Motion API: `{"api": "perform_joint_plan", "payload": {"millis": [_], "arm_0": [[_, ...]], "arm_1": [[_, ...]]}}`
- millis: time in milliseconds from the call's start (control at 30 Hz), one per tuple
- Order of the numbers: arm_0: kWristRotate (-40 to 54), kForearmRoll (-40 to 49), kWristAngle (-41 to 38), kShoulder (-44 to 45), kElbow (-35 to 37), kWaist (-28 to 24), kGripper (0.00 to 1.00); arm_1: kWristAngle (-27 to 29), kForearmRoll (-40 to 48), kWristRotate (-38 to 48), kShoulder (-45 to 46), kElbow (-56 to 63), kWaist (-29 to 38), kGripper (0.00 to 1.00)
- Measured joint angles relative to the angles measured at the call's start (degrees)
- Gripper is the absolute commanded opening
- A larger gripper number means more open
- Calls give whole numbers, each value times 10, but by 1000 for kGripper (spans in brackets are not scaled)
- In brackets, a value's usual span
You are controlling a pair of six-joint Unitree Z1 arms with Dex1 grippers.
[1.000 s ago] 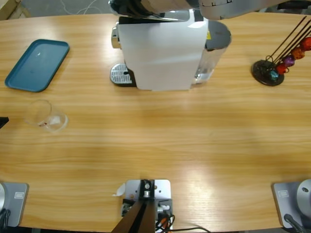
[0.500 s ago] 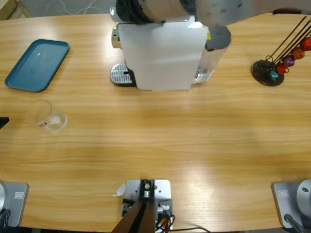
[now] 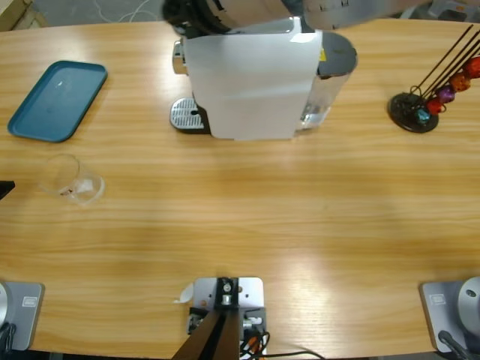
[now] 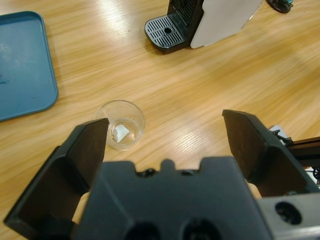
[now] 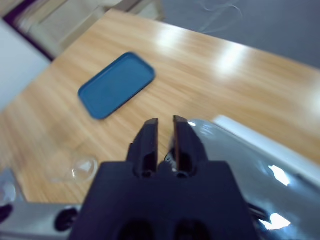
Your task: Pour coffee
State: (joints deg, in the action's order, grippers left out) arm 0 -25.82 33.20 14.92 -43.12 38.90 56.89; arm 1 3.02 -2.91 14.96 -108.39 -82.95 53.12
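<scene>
Across the long wooden worktop [image 3: 247, 217], the biggest thing is the coffee machine [image 3: 255, 75] at the far edge near the middle, its white side panel facing the camera and its perforated drip tray [image 3: 187, 115] jutting toward the left end. An arm [image 3: 300, 11] crosses above the machine at the top of the high view, silver with a dark piece at its end over the machine's upper left corner; the right wrist view looks down on a shiny curved top just beneath its jaws, so this reads as the right arm. At the left end lies a teal tray [image 3: 57, 100], bare and tilted on the diagonal. At the right end stands a dark capsule stand [image 3: 414, 111] with thin rods and several coloured capsules.

The left tool [image 4: 165, 135] hangs above the worktop with its jaws spread wide, nothing between them; the glass tumbler [image 4: 121, 125] stands upright just beyond its left jaw, apart from it. The right tool [image 5: 166, 135] has its jaws drawn narrow, a thin gap showing, gripping nothing that can be seen.

The tumbler (clear, small) sits near the left edge, below the tray and well apart from the machine. Any coffee in it is hard to make out: only a small reddish-brown trace [image 3: 71, 193] shows at its base in the high view.
</scene>
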Motion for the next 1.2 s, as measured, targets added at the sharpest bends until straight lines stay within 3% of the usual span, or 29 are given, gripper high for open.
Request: {"api": "perform_joint_plan", "payload": {"millis": [133,267,700,933,1200], "arm_0": [[0,12,60,-15,24,0,1000],[-5,24,94,-65,58,1,1000],[-98,-4,93,-121,-4,4,1000],[-202,14,110,-188,-10,7,1000],[-225,-32,112,-248,-45,10,999]], "arm_1": [[-61,-51,-64,44,-69,1,1000],[-80,-116,-85,127,-75,14,1000],[-51,-223,-97,404,173,42,1000],[-45,-225,-86,438,215,42,1000],[-33,-220,-68,448,253,42,1000]]}}
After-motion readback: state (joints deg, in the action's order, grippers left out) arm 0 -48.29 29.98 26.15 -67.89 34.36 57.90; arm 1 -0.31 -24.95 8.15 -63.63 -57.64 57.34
